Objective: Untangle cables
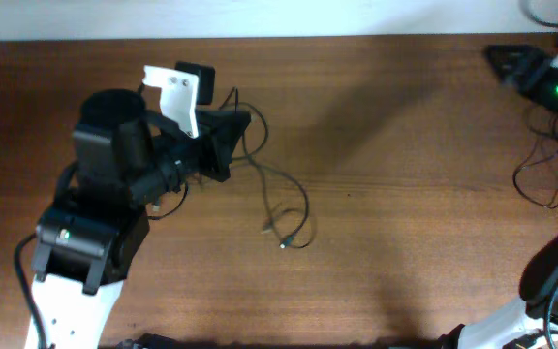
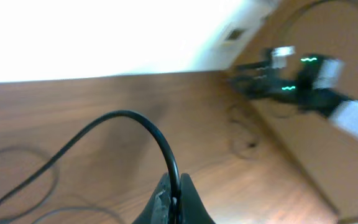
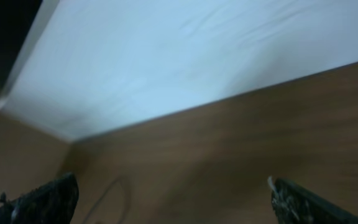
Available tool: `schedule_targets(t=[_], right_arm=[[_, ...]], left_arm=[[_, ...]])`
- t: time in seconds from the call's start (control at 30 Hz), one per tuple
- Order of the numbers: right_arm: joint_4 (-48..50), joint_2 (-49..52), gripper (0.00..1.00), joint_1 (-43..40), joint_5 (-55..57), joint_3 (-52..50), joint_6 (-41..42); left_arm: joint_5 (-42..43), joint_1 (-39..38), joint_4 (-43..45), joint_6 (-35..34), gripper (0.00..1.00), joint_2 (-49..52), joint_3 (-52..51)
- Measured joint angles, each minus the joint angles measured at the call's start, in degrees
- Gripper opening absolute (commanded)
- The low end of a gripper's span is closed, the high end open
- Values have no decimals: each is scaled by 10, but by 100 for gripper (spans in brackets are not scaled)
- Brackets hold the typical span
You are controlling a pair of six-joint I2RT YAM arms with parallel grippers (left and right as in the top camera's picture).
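Where your left wrist camera looks down, the left hand (image 2: 174, 200) has its fingers pressed together on a thin black cable (image 2: 132, 116). The cable rises out of the grip in a smooth arch and drops away to the left over the brown bench (image 2: 104, 99). Seen from overhead, it leaves the hand, trails toward the middle of the bench and curls into a loose loop. Its small plug ends (image 1: 274, 236) lie on the wood just beside each other. Further out, on the right side of the bench, a second thin cable (image 1: 541, 176) lies in an untidy coil, well apart from the first. Your right hand (image 3: 176, 205) sits beyond it near the far right corner, blurred in every view. Its wrist camera shows the two fingers spread wide with nothing between them, only bench and a faint dark curve below. The right arm (image 2: 294, 78) shows green lights, and behind everything stands a white wall (image 3: 197, 56).
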Motion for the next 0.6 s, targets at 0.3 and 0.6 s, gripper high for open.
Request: schedule_targets(t=[0.3, 0.6], right_arm=[[-170, -56, 98, -56, -3, 3, -53], [-261, -61, 98, 75, -4, 3, -97]], left_arm=[[76, -150, 256, -70, 0, 53, 86], [-410, -174, -530, -326, 0, 104, 117]])
